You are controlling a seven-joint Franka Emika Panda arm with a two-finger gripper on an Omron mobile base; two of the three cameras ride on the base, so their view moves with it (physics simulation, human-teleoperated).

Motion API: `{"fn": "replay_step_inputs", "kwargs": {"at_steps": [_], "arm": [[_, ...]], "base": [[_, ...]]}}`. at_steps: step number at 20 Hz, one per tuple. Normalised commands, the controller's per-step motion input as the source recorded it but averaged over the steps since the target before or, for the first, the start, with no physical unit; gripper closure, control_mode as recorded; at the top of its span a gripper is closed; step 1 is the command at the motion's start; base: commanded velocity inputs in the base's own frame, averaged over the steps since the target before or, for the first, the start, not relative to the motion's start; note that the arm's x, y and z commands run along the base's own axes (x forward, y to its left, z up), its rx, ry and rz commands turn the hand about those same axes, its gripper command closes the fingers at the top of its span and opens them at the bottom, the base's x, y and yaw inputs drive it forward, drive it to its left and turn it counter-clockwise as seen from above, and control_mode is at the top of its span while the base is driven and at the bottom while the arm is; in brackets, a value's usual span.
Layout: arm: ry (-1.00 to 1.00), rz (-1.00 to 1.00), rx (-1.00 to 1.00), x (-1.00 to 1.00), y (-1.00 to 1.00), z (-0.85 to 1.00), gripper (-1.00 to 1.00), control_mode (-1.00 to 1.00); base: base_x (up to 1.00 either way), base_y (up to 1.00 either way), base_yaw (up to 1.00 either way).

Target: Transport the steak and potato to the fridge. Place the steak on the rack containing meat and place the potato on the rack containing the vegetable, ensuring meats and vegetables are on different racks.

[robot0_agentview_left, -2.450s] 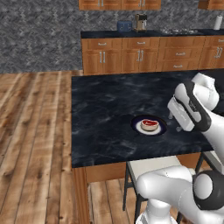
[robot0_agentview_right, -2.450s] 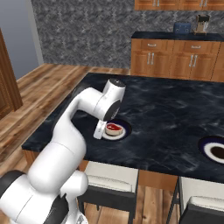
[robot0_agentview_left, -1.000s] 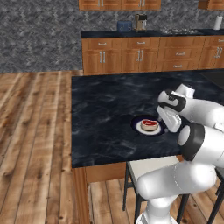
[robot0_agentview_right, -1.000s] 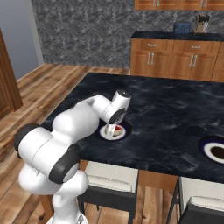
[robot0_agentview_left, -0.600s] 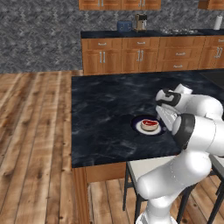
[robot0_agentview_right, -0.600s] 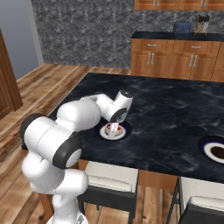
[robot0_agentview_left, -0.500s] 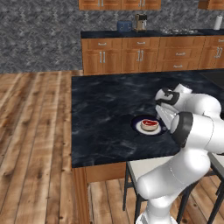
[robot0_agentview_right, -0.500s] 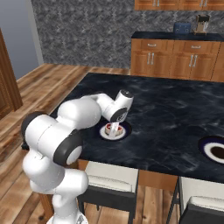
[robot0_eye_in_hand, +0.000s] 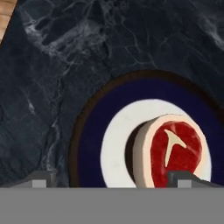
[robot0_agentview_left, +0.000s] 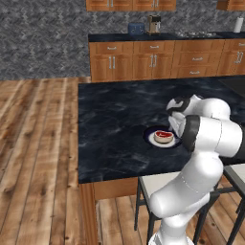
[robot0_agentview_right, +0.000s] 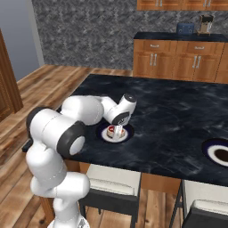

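The steak (robot0_eye_in_hand: 173, 151), a raw-red slab with a pale fat rim, lies on a white plate with a dark blue rim (robot0_eye_in_hand: 94, 144) on the black marble island. My gripper (robot0_eye_in_hand: 111, 181) hangs open just above the plate. The steak sits toward the right fingertip (robot0_eye_in_hand: 183, 178), and nothing is held. In the left base view the gripper (robot0_agentview_left: 173, 128) is at the right of the steak (robot0_agentview_left: 163, 136). From the right base view the gripper (robot0_agentview_right: 117, 130) comes down over the steak (robot0_agentview_right: 111, 132). The potato and the fridge are out of view.
A second dark-rimmed plate (robot0_agentview_right: 217, 153) lies at the island's right end; I cannot make out what is on it. Stools (robot0_agentview_right: 111, 178) stand under the near edge of the island (robot0_agentview_left: 110, 139). Wooden cabinets (robot0_agentview_left: 153, 60) with small appliances line the back wall.
The arm has folded down and brought the hand lower and closer over the plate. The steak and plate have not moved. The jaws stay open.
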Motion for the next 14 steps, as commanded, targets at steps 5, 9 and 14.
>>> {"fn": "replay_step_inputs", "kwargs": {"at_steps": [5, 9, 14], "arm": [[0.0, 0.0, 0.0, 0.25, -0.01, -0.26, -1.0, -1.0], [0.0, 0.0, 0.0, 0.27, -0.01, -0.21, -1.0, -1.0], [-0.03, 0.0, 0.0, 0.19, -0.02, -0.14, -1.0, -1.0]], "base": [[0.0, 0.0, 0.0], [0.0, 0.0, 0.0], [0.0, 0.0, 0.0]]}}
